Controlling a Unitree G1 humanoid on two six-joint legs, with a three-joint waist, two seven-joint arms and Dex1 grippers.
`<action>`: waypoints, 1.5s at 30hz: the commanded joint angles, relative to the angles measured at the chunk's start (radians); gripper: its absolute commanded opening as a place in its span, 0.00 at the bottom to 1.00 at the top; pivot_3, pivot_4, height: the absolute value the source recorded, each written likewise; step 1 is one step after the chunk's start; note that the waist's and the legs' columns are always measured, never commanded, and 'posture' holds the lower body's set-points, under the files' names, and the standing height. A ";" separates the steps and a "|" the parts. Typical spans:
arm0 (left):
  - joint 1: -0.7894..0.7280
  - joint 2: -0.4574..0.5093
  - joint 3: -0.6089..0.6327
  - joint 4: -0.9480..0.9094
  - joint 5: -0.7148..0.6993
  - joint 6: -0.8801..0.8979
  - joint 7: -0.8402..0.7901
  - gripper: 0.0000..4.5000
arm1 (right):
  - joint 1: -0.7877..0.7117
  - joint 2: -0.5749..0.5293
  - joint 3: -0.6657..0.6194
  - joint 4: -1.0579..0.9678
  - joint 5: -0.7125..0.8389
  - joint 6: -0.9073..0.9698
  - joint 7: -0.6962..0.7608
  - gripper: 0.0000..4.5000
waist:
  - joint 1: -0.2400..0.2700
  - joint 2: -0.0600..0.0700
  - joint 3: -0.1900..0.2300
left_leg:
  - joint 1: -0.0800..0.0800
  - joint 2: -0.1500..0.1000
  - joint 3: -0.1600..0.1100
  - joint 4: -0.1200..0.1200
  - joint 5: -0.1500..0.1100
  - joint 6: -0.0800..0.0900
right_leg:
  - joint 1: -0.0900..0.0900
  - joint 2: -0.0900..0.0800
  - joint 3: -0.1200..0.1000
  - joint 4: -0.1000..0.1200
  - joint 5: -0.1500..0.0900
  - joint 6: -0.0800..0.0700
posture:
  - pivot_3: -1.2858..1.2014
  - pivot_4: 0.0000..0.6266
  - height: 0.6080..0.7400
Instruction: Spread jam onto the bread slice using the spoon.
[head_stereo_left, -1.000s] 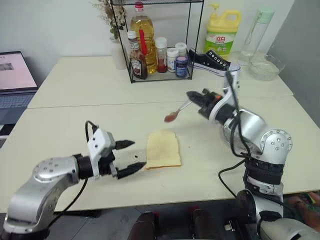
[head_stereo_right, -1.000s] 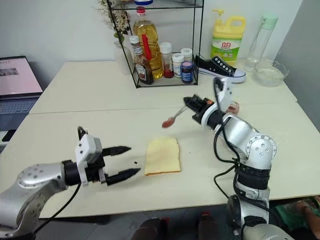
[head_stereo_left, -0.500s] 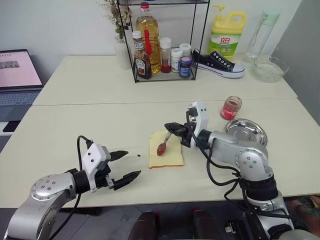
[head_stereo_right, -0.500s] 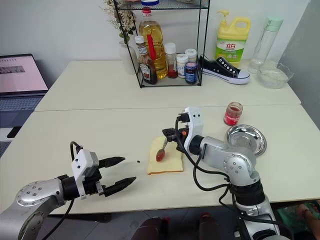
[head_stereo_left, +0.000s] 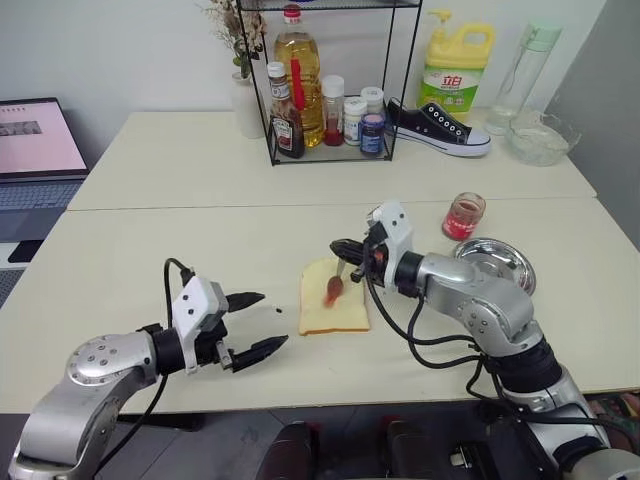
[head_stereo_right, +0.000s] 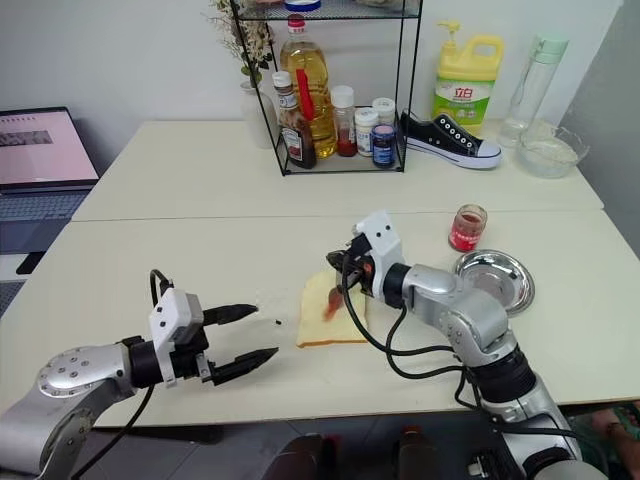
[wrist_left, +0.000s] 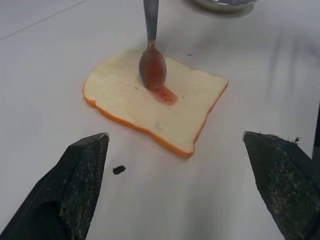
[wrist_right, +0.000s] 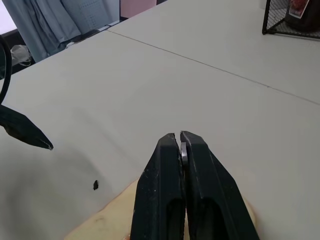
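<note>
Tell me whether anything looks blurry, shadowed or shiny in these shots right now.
Left wrist view: the bread slice and spoon are sharp, the near fingers soft. Right wrist view: the fingers are sharp, the far background soft. Left eye view: even light, faint shadows, a shine on the steel dish.

Bright, even indoor light falls on the pale cream table, shadows under things soft and faint, the round shiny steel dish glinting, the wrist views slightly hazy
</note>
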 joint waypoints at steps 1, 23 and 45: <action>-0.017 0.012 -0.002 -0.007 -0.012 -0.008 -0.007 1.00 | -0.040 -0.011 -0.055 -0.014 -0.032 -0.014 0.026 0.01 | 0.000 0.000 0.000 | 0.000 0.000 0.000 0.000 0.000 0.000 | 0.000 0.000 0.000 0.000 0.000 0.000 | 0.52 0.24 1.00; -0.059 0.025 -0.026 -0.019 -0.037 0.016 -0.036 1.00 | -0.025 0.184 -0.181 0.114 0.035 0.109 -0.005 0.01 | -0.002 0.000 0.000 | 0.000 0.000 0.000 0.000 0.000 0.000 | -0.001 0.000 0.000 0.000 0.000 0.000 | 0.52 0.24 1.00; -0.095 0.025 -0.034 0.021 -0.026 0.004 -0.047 1.00 | -0.043 0.235 -0.542 0.045 0.392 0.375 -0.114 0.01 | -0.001 0.000 0.000 | 0.000 0.000 -0.001 -0.001 0.000 0.000 | 0.000 -0.002 0.000 0.000 0.000 0.000 | 0.52 0.24 1.00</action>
